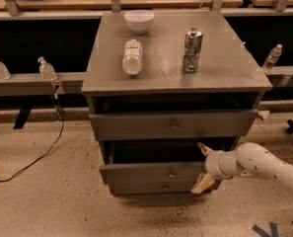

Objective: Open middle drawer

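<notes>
Grey metal desk (225, 65), three drawers stacked in its front. Middle drawer (146, 173): front stands forward of the carcass, with a dark gap above it. Small round knob (171, 174) at the centre of the front. Top drawer (136, 126) also sits out from under the desk top, with a shadowed slot over it. Lowest drawer (146, 187) shows only as a narrow strip under the middle one.

White arm (264, 164) comes in from the right edge, low, near the floor. Claw (202, 167) is at the right end of the middle drawer's front. Fingers spread wide: one tip above the front's top edge, the other down by its lower edge. Contact with the metal: cannot tell.

On the desk top: white bowl (139, 21) at the back, clear plastic bottle (132, 57) lying on its side, can (192, 50) upright to the right of it. All three are apart from each other.

Black cable (37, 158) trails over the speckled floor on the left.
</notes>
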### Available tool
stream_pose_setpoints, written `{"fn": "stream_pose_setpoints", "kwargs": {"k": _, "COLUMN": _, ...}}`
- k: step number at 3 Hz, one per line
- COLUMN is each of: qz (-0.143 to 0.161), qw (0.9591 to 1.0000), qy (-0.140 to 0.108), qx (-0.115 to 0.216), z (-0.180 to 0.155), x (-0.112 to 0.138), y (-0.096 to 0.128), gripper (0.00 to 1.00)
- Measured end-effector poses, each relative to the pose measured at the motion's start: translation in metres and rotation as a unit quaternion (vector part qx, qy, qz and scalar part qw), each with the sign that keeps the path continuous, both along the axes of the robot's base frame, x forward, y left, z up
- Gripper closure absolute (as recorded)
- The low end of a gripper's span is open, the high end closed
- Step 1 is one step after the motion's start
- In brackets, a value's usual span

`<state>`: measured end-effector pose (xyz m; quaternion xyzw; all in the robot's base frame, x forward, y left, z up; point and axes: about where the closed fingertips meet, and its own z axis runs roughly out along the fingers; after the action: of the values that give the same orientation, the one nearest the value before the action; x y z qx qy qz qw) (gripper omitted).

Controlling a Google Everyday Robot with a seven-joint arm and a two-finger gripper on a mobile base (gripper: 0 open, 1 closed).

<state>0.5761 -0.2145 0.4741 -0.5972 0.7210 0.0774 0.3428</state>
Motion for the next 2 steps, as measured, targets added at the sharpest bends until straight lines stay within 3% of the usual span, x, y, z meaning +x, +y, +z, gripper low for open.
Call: {"fn": "stream_pose_setpoints", "kwargs": {"k": 2, "qz": -0.009, "qw": 0.998, "qy": 0.061, "qx": -0.015, "z": -0.046, "x": -0.005, "y": -0.009, "gripper": 0.32}}
